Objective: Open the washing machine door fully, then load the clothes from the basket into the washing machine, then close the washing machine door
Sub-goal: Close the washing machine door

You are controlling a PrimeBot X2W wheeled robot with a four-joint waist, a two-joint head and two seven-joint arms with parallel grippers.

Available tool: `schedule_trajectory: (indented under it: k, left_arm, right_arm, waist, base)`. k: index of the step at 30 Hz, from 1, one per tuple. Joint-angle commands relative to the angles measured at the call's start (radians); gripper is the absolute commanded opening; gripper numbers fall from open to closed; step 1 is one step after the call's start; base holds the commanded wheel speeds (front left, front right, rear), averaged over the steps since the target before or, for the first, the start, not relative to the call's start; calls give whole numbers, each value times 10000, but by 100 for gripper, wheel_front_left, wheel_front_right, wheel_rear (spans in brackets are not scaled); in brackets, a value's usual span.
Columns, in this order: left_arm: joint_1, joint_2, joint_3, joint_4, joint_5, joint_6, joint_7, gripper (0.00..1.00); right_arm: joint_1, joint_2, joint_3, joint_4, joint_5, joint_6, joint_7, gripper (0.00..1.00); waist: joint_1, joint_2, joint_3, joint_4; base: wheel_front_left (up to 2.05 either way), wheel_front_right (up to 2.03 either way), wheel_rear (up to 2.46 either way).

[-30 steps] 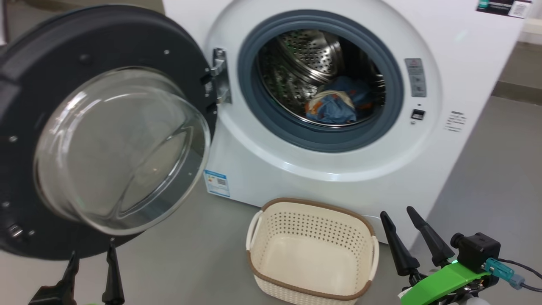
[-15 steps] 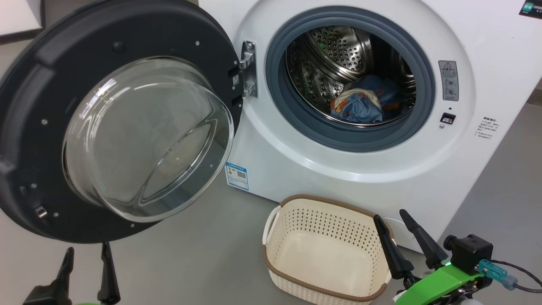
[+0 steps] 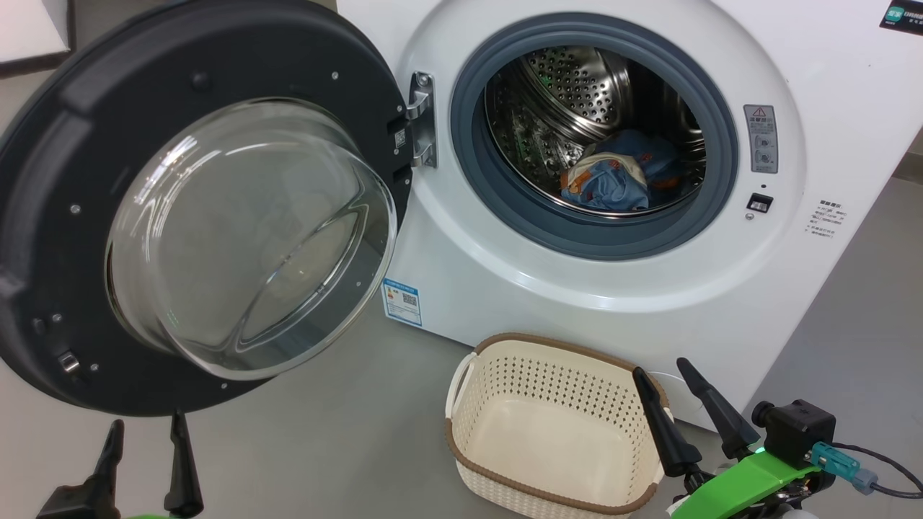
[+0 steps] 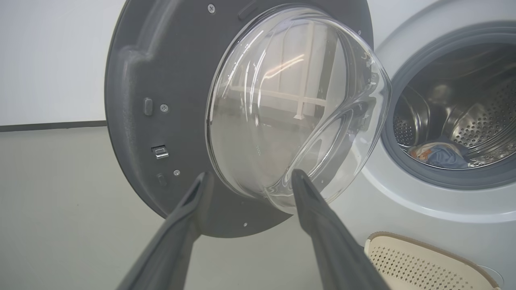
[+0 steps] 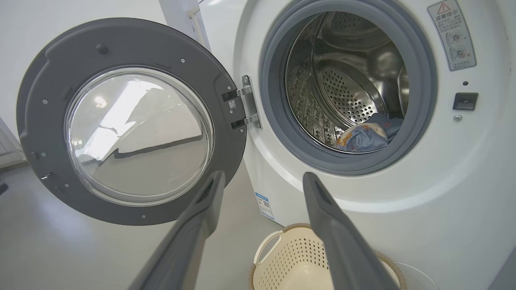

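The washing machine (image 3: 649, 288) stands with its door (image 3: 94, 144) swung wide open to the left, the glass bowl (image 3: 245, 238) facing me. Blue clothes (image 3: 613, 180) with orange prints lie inside the steel drum, also seen as clothes (image 5: 367, 137) and clothes (image 4: 441, 155). The cream basket (image 3: 555, 432) sits on the floor in front of the machine, with nothing inside. My left gripper (image 3: 146, 431) is open at the lower left, just below the door's edge. My right gripper (image 3: 660, 375) is open at the basket's right rim.
Grey floor (image 3: 346, 447) stretches between the open door and the basket. A white wall (image 4: 52, 60) with a dark baseboard runs behind the door. A small blue label (image 3: 401, 301) is stuck low on the machine's front. A cable (image 3: 883, 476) trails from my right wrist.
The head view has shifted so the machine and basket sit further right in the picture. Both grippers stay open and low; the clothes, door and basket keep their places.
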Motion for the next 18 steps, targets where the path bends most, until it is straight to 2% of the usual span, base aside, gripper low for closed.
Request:
schedule_trajectory:
  k: [1, 13, 14, 15, 16, 18]
  left_arm:
    - [-205, 150, 327, -312, -66, -4, -36, 100]
    - [-298, 221, 418, -344, -119, -65, -36, 100]
    - [-331, 251, 447, -396, -130, -74, -36, 81]
    - [-367, 280, 475, -458, -151, -87, -36, 45]
    - [-407, 307, 500, -542, -186, -107, -36, 0]
    - [-470, 390, 516, -717, -229, -147, -36, 0]
  right_arm:
    - [-259, -63, 194, -213, 79, 98, -49, 100]
    - [-244, -67, 200, -204, 124, 98, -49, 100]
    - [-243, -73, 200, -205, 129, 98, -49, 100]
    - [-241, -77, 198, -207, 134, 98, -49, 100]
    - [-238, -81, 195, -208, 138, 98, -49, 100]
    - [-222, -76, 189, -213, 135, 98, -49, 100]
  waist:
    - [0, 0, -5, -4]
    - [0, 0, -35, -27]
    - [0, 0, -40, -30]
    - [0, 0, -46, -35]
    - [0, 0, -54, -41]
    - [0, 0, -76, -57]
  base:
    - [0, 0, 0]
    - [0, 0, 0]
    - [0, 0, 0]
    - [0, 0, 0]
    - [0, 0, 0]
    - [0, 0, 0]
